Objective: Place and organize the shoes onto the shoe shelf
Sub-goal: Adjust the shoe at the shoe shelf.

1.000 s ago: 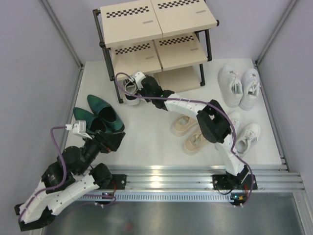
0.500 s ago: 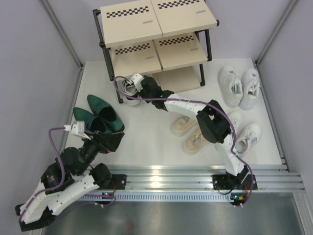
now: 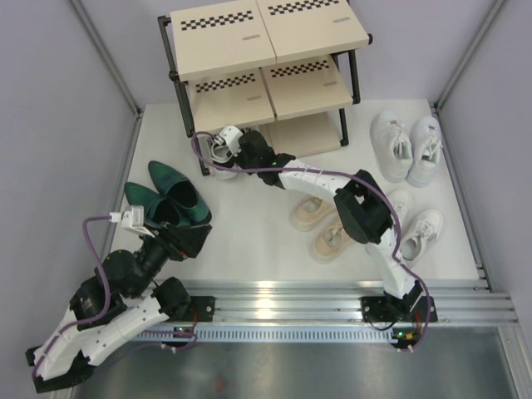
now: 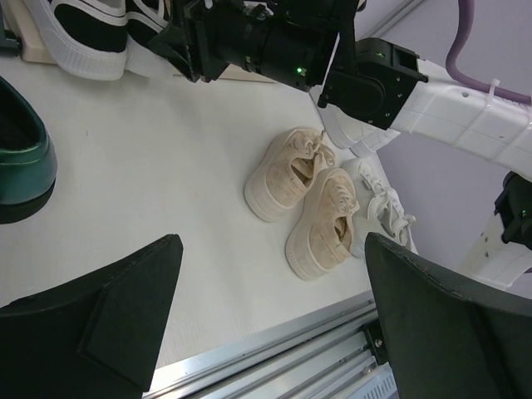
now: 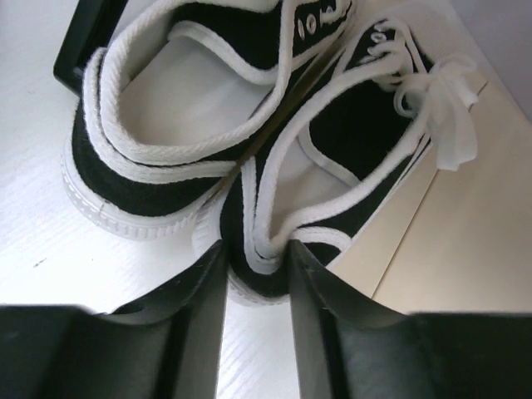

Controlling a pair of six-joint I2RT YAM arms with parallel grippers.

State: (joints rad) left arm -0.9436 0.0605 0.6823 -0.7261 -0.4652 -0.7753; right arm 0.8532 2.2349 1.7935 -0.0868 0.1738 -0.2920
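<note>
Heel of a black-and-white sneaker (image 5: 349,158) sits within the right end effector (image 5: 256,256), grip uncertain; left end effector (image 4: 270,249) hangs wide open.

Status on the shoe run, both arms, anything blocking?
Left end effector open, empty. Right end effector straddling black-and-white sneaker heel at shoe shelf bottom tier, grip unclear. Nothing blocking seen.

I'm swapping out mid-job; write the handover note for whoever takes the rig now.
Left gripper: open, empty, near the green heels.
Right gripper: straddles the heel of a black-and-white sneaker at the bottom tier of the shelf; grip unclear.
Done: nothing clearly shelved; upper tiers hold no shoes.
Left: seat that pair, then green heels, beige sneakers, far white pair, near white pair.
</note>
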